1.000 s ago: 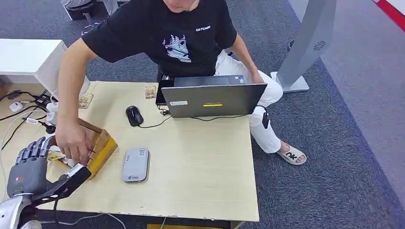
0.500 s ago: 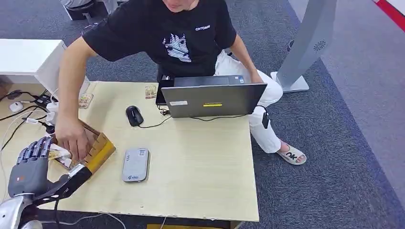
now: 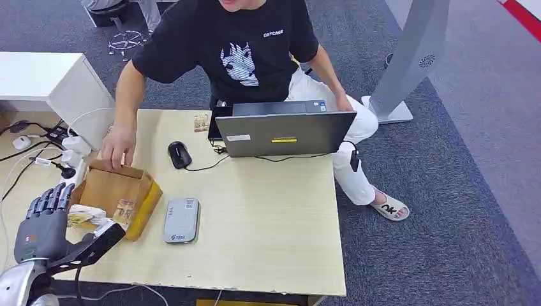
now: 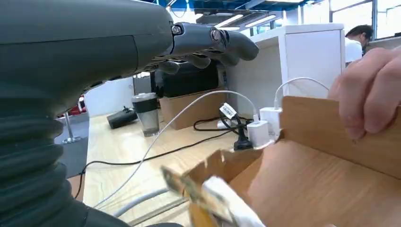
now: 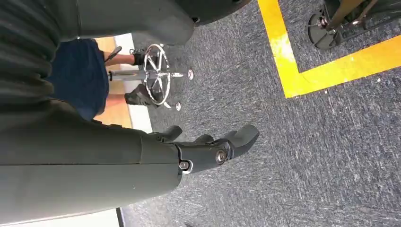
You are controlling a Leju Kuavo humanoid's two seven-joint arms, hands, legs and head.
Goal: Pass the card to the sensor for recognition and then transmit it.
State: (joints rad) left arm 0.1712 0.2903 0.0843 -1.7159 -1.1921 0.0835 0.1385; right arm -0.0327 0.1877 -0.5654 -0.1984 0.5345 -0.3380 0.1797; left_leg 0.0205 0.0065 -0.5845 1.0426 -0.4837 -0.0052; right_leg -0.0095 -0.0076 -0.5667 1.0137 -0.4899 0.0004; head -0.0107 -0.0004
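Cards [image 3: 86,217] sit in the cardboard box [image 3: 121,188], sticking out over the rim nearest your left hand [image 3: 44,223]. That box is your landmark: the grey sensor pad [image 3: 181,220] lies flat just beside it on the side away from your hand, and beyond the pad the computer mouse [image 3: 179,154] and the laptop [image 3: 284,132] sit toward the seated person. That person's hand [image 3: 118,148] rests on the box's far wall, fingers over the edge, as the left wrist view also shows.

Your left hand hovers just beside the box with its fingers apart and nothing in them. Your right hand [image 5: 208,146] hangs over the carpet, fingers loosely curled but apart, also holding nothing.

You look to be at the very start, with no card picked up yet. Your next move probably calls for reaching over the near rim and pinching one card cleanly, ideally once the person's hand is off the box. Then carry it across to the pad.
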